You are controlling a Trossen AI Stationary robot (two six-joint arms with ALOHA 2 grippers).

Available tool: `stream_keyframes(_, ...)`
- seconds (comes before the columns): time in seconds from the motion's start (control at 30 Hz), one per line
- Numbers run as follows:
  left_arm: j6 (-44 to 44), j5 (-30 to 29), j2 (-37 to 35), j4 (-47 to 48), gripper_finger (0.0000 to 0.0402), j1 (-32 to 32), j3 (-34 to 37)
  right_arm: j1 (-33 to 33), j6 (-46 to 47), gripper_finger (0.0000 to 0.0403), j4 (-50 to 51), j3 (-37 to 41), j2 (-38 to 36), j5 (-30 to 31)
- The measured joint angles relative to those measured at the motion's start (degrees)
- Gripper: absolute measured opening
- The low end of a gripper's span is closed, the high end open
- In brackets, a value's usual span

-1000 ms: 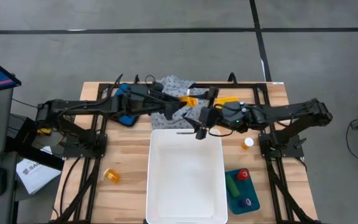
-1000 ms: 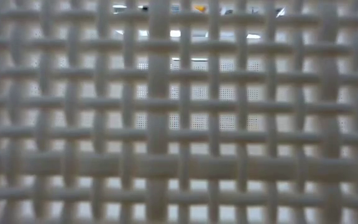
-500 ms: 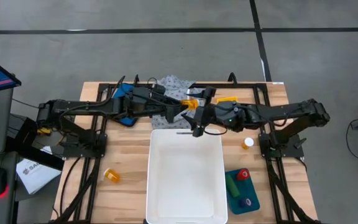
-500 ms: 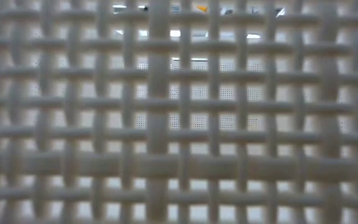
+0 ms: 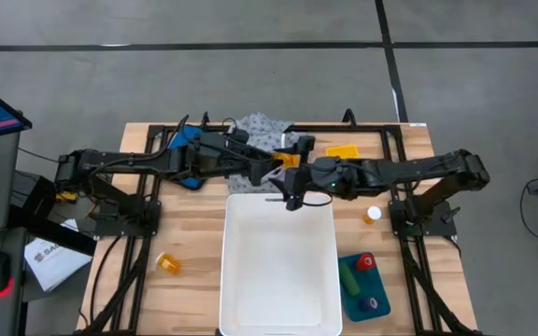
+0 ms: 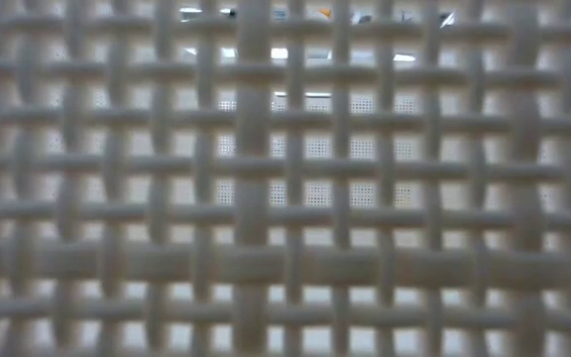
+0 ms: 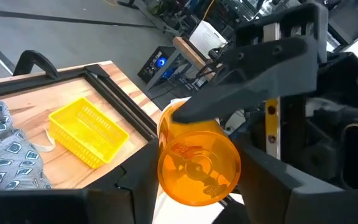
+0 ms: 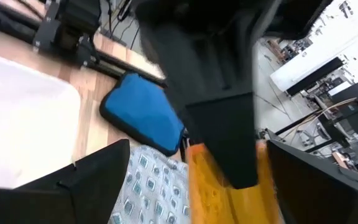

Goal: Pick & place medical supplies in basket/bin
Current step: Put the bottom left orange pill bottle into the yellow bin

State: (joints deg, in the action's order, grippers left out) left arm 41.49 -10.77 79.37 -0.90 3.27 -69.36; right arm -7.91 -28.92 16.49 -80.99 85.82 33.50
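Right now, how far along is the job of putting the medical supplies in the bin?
Nothing looks done: the white bin shows no supplies inside. In hand: the left gripper grips an orange pill bottle by the bin's far rim, with the open right gripper beside it. Left: the dotted garment, another orange bottle, a white-capped one and the cylinders.

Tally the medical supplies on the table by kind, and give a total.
Small orange plastic pill bottles: 3
Short red cylinder: 1
Short green cylinder: 1
Short purple cylinder: 1
Grey-white dotted fabric garment: 1
Total: 7
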Motion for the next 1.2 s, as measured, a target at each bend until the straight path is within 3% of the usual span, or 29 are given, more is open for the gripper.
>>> stream_keyframes(0.37,0.0,-0.2,0.0,0.0,0.0176,-0.4,0.0,0.6,-0.8,0.0367,-0.7,0.0,-0.2,-0.2)
stream_keyframes(0.77,0.6,-0.1,0.0,0.0,0.0176,-0.8,0.0,0.6,-4.1,0.0294,-2.0,0.0,-0.2,-0.2)
stream_keyframes(1.2,0.8,0.1,0.0,0.0,0.0176,-1.4,0.0,0.6,-4.1,0.0280,-2.1,0.0,-0.2,0.1)
